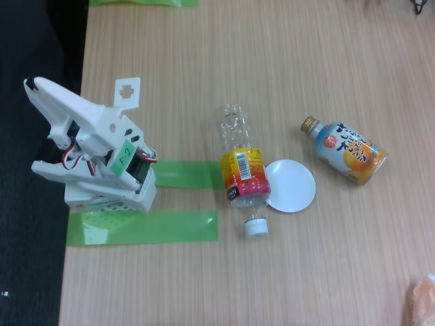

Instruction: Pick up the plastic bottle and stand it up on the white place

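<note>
In the fixed view, a wooden bench (272,61) is seen from above, with the white arm (95,156) folded at its left edge. The hand (30,122) is held out over the dark area beyond the bench edge, its two fingers spread apart and nothing gripped between them.

The plastic bottle (239,163) is found lying on its side near the middle of the bench, well apart from the hand. Its white cap (256,226) is turned toward the bottom of the picture and its clear base toward the top. The yellow-to-pink label with a barcode is wrapped around its lower half.

The white disc (292,187) is laid flat just to the right of the bottle, its rim touching or slightly tucked under the label.

Further right, a light-blue and orange bottle (346,151) with a gold cap is also laid on its side. Two green tape strips (170,226) are stuck to the bench beside the arm's base.
</note>
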